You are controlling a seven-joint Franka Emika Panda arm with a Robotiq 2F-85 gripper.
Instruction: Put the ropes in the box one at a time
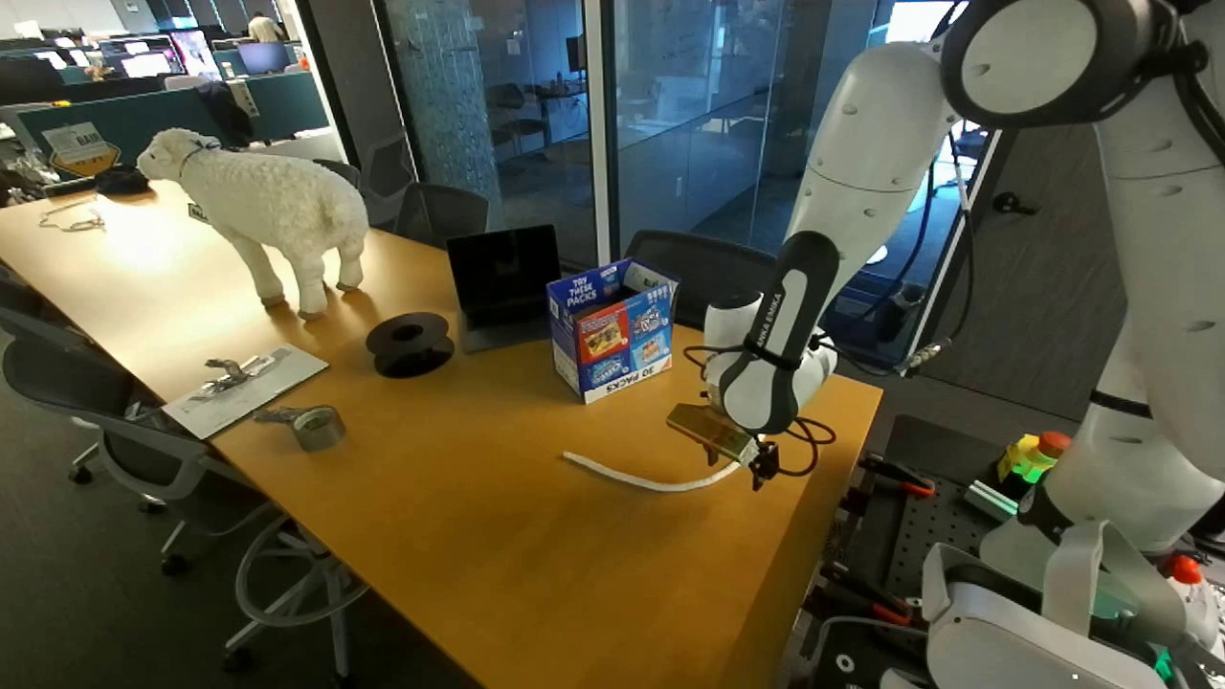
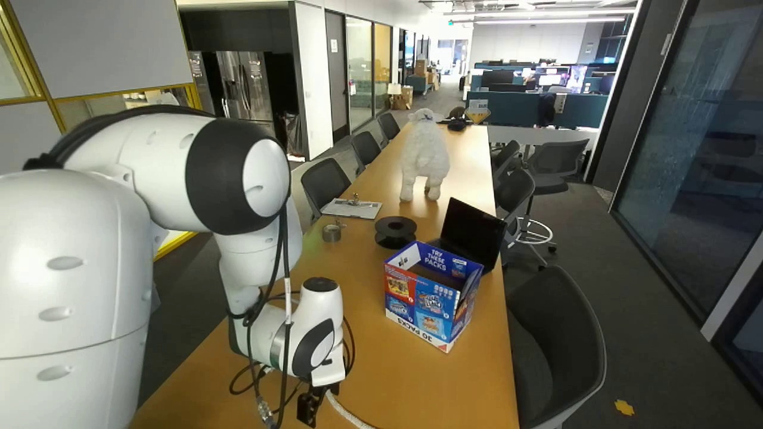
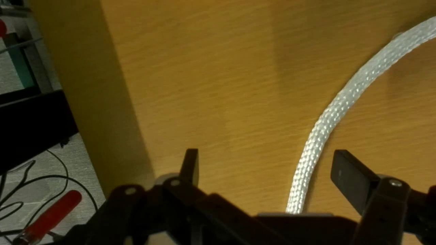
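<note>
Currently one rope (image 1: 660, 486), white and braided, can be counted; it lies in a shallow curve on the desk (image 1: 574, 574), on the near side of the box (image 1: 622, 349), and in an exterior view its right end runs to the single tool (image 3: 267, 166), where it goes out of sight. The tool stands wide, its two fingers (image 3: 354, 180) spread and empty, with the rope showing between them in the wrist view, closer to the right-hand one. That one box, open at the top, stands on the desk apart from the rope; what lies deep inside it cannot be made out. At its rim TRY THESE PACKS can be read on blue, and 30 PACKS runs upside down along its white lower edge; the brand names printed on it are too small to read surely. On the arm (image 1: 866, 163), the letters ANKA EMIKA are legible. Farther left in an exterior view come one open laptop (image 1: 507, 277), just beside the box, one black spool (image 1: 410, 359), one roll of grey tape (image 1: 321, 431), one pale flat board (image 1: 285, 369) and one plush sheep (image 1: 273, 206). At the far end, beyond the sheep, a sign (image 1: 81, 145) carries lettering too small to trust, and one white headset (image 1: 1005, 641) sits at the near right, off the desk.
</note>
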